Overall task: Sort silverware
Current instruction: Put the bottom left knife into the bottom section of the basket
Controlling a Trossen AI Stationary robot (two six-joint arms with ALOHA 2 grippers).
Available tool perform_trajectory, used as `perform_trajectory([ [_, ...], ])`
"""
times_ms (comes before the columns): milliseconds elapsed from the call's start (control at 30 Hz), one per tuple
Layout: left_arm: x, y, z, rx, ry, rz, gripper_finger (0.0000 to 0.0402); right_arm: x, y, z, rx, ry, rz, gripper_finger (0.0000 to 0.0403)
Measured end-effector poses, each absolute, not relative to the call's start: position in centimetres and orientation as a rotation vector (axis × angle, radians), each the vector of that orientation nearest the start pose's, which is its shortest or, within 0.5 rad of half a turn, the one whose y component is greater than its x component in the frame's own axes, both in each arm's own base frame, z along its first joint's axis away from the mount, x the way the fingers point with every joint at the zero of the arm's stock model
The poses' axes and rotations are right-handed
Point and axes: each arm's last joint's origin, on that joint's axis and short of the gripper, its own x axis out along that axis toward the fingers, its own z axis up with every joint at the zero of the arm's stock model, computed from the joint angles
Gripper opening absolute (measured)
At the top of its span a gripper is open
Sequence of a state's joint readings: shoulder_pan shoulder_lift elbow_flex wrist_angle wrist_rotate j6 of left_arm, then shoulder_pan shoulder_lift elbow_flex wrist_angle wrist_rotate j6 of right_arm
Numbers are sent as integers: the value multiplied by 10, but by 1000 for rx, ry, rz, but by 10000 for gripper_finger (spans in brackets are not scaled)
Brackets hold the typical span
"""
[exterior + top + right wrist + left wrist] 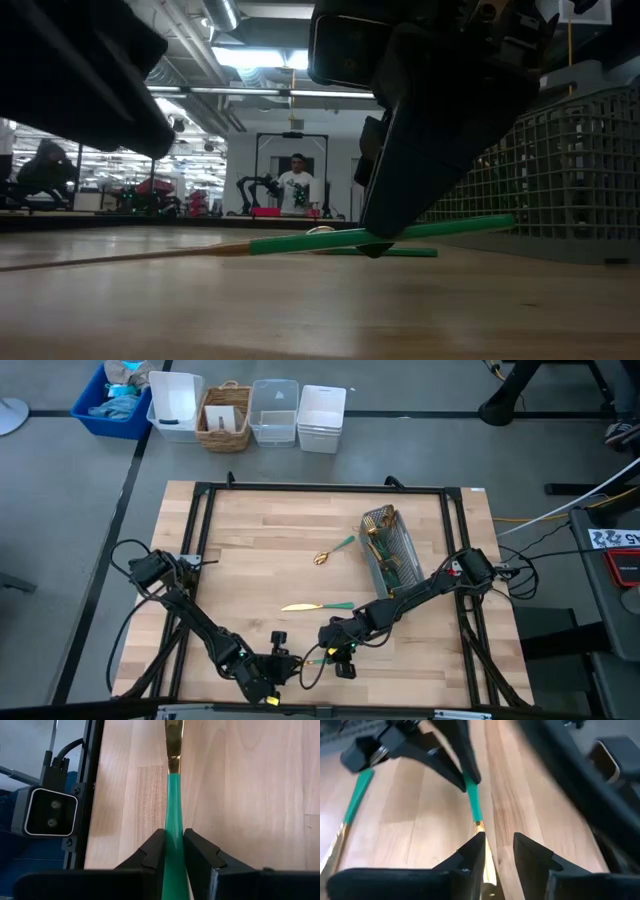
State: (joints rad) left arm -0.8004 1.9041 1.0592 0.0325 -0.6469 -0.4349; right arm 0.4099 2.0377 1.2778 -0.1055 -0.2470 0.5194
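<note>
While the teal handle (pixel 174 855) of one gold-headed piece is pinched between the right gripper (pixel 174 851) fingers near the table's 6 o'clock edge, its gold end (pixel 481 851) runs toward 9 o'clock into the left gripper (pixel 499 851), whose fingers are seen apart around it.

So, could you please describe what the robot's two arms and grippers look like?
Both arms are dark, slim and jointed, with black cables looping along them. The left gripper and the right gripper each end in two matte black, wedge-shaped fingers. A small green light shows near the left gripper in the high view.
</note>
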Motion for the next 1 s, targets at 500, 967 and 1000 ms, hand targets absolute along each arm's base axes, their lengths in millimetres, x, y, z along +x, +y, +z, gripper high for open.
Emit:
perform_trajectory([
  [500,282,-251,144,162,632,-42,161,382,174,141,449,1026,344,67],
  [967,288,-258,114,319,608,-56,161,383,174,141,456,1024,341,67],
  [1000,289,-257,114,314,605,-41,161,383,174,141,456,1024,341,67],
])
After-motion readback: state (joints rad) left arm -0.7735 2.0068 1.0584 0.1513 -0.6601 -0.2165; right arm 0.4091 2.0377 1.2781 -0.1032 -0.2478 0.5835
